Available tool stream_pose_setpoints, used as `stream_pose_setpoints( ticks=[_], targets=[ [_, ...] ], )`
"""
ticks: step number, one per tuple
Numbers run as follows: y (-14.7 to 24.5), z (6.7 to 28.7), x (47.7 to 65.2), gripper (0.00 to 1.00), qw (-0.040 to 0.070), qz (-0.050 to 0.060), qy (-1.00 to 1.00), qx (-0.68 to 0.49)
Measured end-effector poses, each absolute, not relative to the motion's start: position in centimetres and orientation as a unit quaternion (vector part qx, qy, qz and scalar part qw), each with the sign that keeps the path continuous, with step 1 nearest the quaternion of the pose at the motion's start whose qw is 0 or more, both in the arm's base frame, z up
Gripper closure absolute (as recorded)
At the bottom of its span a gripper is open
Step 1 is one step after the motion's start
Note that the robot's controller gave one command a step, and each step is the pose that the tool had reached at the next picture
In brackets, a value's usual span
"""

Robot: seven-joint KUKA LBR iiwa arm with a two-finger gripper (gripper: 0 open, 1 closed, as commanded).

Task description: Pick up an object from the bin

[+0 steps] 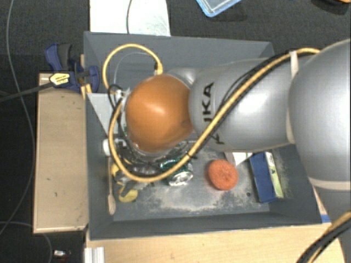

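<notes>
Bin: grey metal bin with a dusty floor, and a few loose things spread along its near half.
Arm: silver arm came in from the right and reached across the bin toward its left side.
Wrist: orange domed cover sat on top of the wrist, with a yellow cable looping round it and running back along the arm.
Pincer: pincer hung under the orange cover, low over the left part of the bin floor. Only dark parts of it showed beneath the dome, so I cannot tell how far open it was or whether it had hold of anything.
Nearest thing: crumpled silver-and-green shiny thing lay just to the right of the pincer and slightly nearer, partly tucked under the cable loop. Whether the pincer touched it could not be made out.
Left corner: small yellow thing lay on the floor by the near left corner, just nearer than the pincer and close to the bin wall.
Ball: round orange-red fuzzy ball sat on the floor to the right of the shiny thing, clear of the pincer and apart from it.
Box: blue flat rectangular box with a pale yellow-green edge lay right of the ball, well apart from the pincer and partly under the arm.
Scrap: white scrap lay between the ball and the blue box, on their far side, at the arm's edge.
</notes>
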State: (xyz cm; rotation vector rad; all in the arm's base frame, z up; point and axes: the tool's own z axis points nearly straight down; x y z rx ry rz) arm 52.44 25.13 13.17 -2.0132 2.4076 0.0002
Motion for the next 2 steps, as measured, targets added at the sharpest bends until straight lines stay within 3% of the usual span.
stream_pose_setpoints(
  ticks=[1, 2],
  targets=[
    [25.2, 13.4, 52.5, 1.00, 0.003, 0.001, 0.768, -0.640],
    [25.1, 16.9, 52.3, 1.00, 0.000, 0.002, 0.770, -0.639]
  ],
)
